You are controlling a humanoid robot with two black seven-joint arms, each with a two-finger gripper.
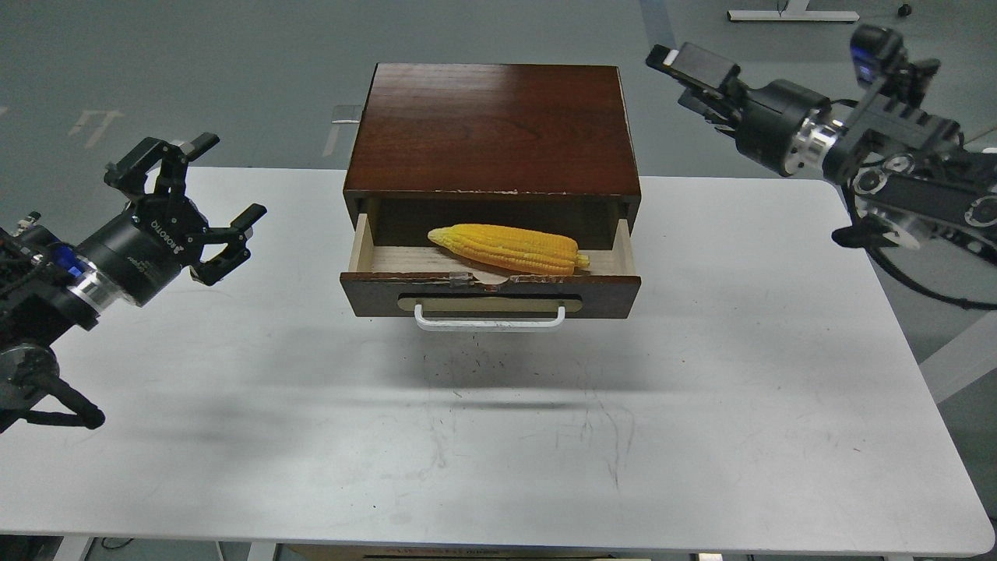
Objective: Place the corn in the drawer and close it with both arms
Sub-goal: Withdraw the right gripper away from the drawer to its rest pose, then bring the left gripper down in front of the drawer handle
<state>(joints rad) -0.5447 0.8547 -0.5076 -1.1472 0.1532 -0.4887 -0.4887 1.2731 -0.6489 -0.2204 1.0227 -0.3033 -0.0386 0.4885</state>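
While pulled partway out of its dark reddish-brown cabinet [492, 128], drawer [491, 292] sitting open on the white table [701, 374], pale wood floor showing inside. Corn [510, 248] lying right in that open drawer, bright yellow, rows of kernels clear, tapered tip pointing left, blunt end over toward the right inner wall, body slightly angled, nearest edge close behind the drawer front. White bar handle [489, 320] out front on its tan oval plate, untouched, nothing near it. Over on the left, left gripper [204, 204] hovering above the table edge, well apart from the drawer, black fingers [234, 234] spread wide apart, nothing between them. Silver wrist ring and cables trailing back toward the lower left corner. Up on the right, right gripper [681, 64] held high beyond the far right corner of the cabinet, pointing left toward it, clear of the wood, not in contact with anything. Seen nearly end-on and dark there, so cannot tell whether those fingers stand apart or together. Right arm [896, 167] stretching back off the right edge, above the table's far corner. Tabletop in front of the drawer scuffed with faint dark marks, soft shadow under the drawer front. Grey floor beyond.
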